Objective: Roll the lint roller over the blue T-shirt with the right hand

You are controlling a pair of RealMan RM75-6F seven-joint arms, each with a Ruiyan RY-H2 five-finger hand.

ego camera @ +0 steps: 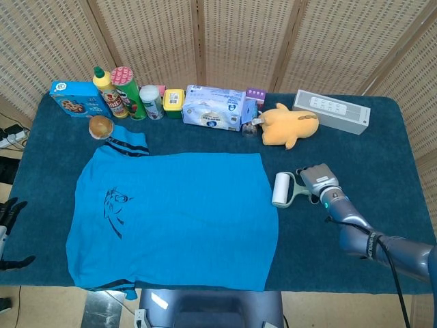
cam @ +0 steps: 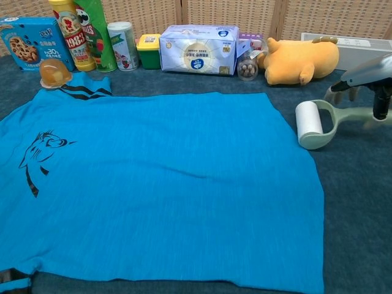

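The blue T-shirt (ego camera: 177,212) lies flat on the dark blue tablecloth, with a black print on its left side (cam: 165,177). The lint roller (ego camera: 281,189), a white roll on a pale green handle, lies just off the shirt's right edge on the cloth (cam: 309,119). My right hand (ego camera: 317,181) is letting go of the handle at its right (cam: 366,78) end. At the table's far left edge, only the dark fingers of my left hand (ego camera: 8,213) show, spread apart and holding nothing.
Along the back stand a cookie box (ego camera: 75,97), bottles and cans (ego camera: 123,92), a tissue pack (ego camera: 214,107), a yellow plush toy (ego camera: 290,124) and a white box (ego camera: 332,111). A round orange object (ego camera: 100,126) sits by the shirt's striped sleeve end.
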